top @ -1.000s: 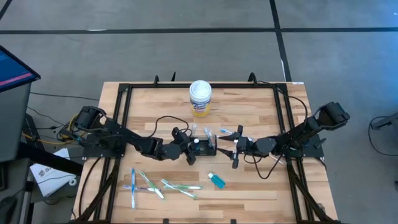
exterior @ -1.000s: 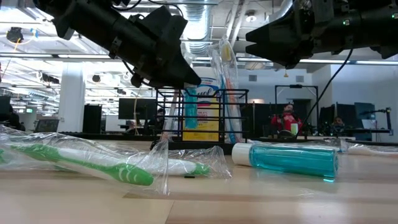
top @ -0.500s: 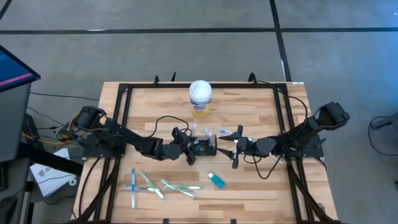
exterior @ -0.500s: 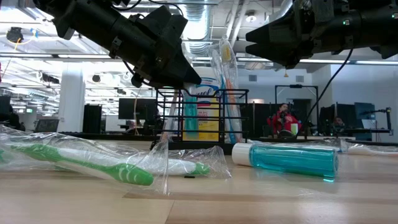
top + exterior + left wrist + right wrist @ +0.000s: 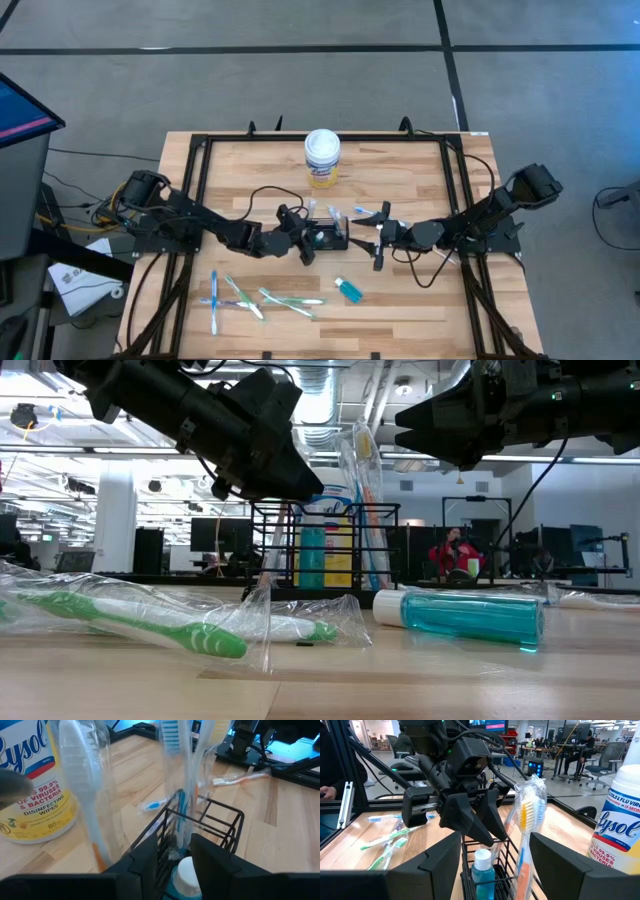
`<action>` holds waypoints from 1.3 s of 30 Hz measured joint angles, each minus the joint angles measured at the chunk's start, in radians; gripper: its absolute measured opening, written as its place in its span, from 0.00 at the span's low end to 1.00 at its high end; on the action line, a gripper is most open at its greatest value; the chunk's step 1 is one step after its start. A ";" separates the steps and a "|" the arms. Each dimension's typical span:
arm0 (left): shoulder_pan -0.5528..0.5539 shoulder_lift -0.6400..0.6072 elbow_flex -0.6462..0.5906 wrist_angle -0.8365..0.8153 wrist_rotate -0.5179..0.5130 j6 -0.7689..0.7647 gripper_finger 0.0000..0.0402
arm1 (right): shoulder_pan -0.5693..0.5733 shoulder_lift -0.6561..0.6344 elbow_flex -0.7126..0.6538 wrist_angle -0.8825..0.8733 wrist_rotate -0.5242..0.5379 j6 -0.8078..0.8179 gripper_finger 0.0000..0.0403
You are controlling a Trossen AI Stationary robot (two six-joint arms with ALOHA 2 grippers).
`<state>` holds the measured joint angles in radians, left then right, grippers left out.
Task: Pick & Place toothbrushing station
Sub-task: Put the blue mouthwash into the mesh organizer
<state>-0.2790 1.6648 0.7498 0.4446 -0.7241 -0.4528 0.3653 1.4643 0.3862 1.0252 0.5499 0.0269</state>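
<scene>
Left wrist view: left gripper [image 5: 172, 851] open over toothbrushing station [image 5: 200, 827]

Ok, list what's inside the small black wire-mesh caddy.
The black wire-mesh caddy holds upright plastic-wrapped toothbrushes and a white-capped teal bottle. Its floor is hidden.

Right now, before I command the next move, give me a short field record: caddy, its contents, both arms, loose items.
caddy: black wire caddy at table centre, upright
contents: wrapped toothbrushes standing inside, small blue bottle with white cap
left gripper: at the caddy's left side, fingers open above the bottle
right gripper: just right of the caddy, fingers open, holding nothing
loose items: wrapped toothbrushes at front left, teal bottle at front, wipes canister behind
</scene>
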 joint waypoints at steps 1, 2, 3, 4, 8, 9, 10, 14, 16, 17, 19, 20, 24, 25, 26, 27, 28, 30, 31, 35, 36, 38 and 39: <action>0.000 -0.005 0.000 0.000 0.001 0.001 0.28 | 0.000 0.000 0.000 0.000 0.000 0.000 0.57; 0.000 -0.010 0.000 0.004 0.009 0.007 0.28 | 0.000 0.000 0.000 0.000 0.000 0.000 0.57; 0.000 -0.015 0.000 0.008 0.021 0.022 0.28 | 0.000 0.000 0.000 0.000 0.000 0.000 0.57; -0.003 -0.024 0.000 0.006 0.026 0.031 0.28 | 0.000 0.000 0.000 0.000 0.000 0.000 0.57; -0.023 -0.059 0.000 0.015 0.060 0.054 0.27 | 0.000 0.000 0.000 0.000 0.000 0.000 0.57; -0.031 -0.066 0.000 0.016 0.075 0.055 0.27 | 0.000 0.000 0.000 0.000 0.000 0.000 0.57; -0.039 -0.073 0.000 0.015 0.087 0.055 0.27 | 0.000 0.000 0.000 0.000 0.000 0.000 0.57; -0.075 -0.079 0.000 0.028 0.136 0.056 0.26 | 0.011 0.000 0.000 0.000 -0.004 0.044 0.57; -0.089 -0.079 0.000 0.029 0.146 0.056 0.26 | 0.027 0.000 0.000 -0.006 -0.030 0.070 0.57; -0.096 -0.079 0.000 0.030 0.148 0.056 0.26 | 0.039 0.000 0.002 -0.018 -0.042 0.085 0.57; -0.110 -0.079 0.000 0.030 0.148 0.056 0.26 | 0.063 0.000 0.022 -0.074 -0.055 0.115 0.57; -0.118 -0.079 0.000 0.033 0.148 0.056 0.26 | 0.075 0.000 0.036 -0.108 -0.055 0.129 0.57; -0.137 -0.079 0.000 0.037 0.148 0.056 0.26 | 0.112 0.000 0.107 -0.295 -0.055 0.206 0.57; -0.141 -0.079 0.000 0.037 0.148 0.056 0.26 | 0.118 0.000 0.128 -0.355 -0.056 0.242 0.57; -0.144 -0.079 0.000 0.038 0.148 0.056 0.26 | 0.121 0.000 0.150 -0.415 -0.062 0.284 0.57; -0.146 -0.079 0.000 0.040 0.151 0.056 0.26 | 0.125 0.000 0.173 -0.478 -0.074 0.325 0.57; -0.146 -0.079 0.000 0.042 0.156 0.056 0.26 | 0.127 0.000 0.195 -0.541 -0.088 0.366 0.57; -0.148 -0.079 0.000 0.045 0.170 0.055 0.26 | 0.136 0.000 0.238 -0.648 -0.119 0.439 0.57; -0.148 -0.079 0.000 0.045 0.180 0.055 0.26 | 0.143 0.000 0.258 -0.688 -0.129 0.468 0.57; -0.149 -0.079 0.000 0.047 0.210 0.052 0.26 | 0.162 0.023 0.338 -0.784 -0.136 0.513 0.56; -0.149 -0.079 0.000 0.047 0.219 0.049 0.26 | 0.166 0.030 0.361 -0.818 -0.148 0.534 0.56; -0.149 -0.079 0.000 0.050 0.233 0.043 0.26 | 0.165 0.052 0.409 -0.876 -0.179 0.596 0.54; -0.149 -0.079 0.000 0.052 0.240 0.038 0.26 | 0.163 0.069 0.432 -0.906 -0.189 0.626 0.53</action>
<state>-0.4278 1.5856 0.7498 0.4965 -0.4844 -0.4146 0.5282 1.5334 0.8187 0.1190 0.3609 0.6525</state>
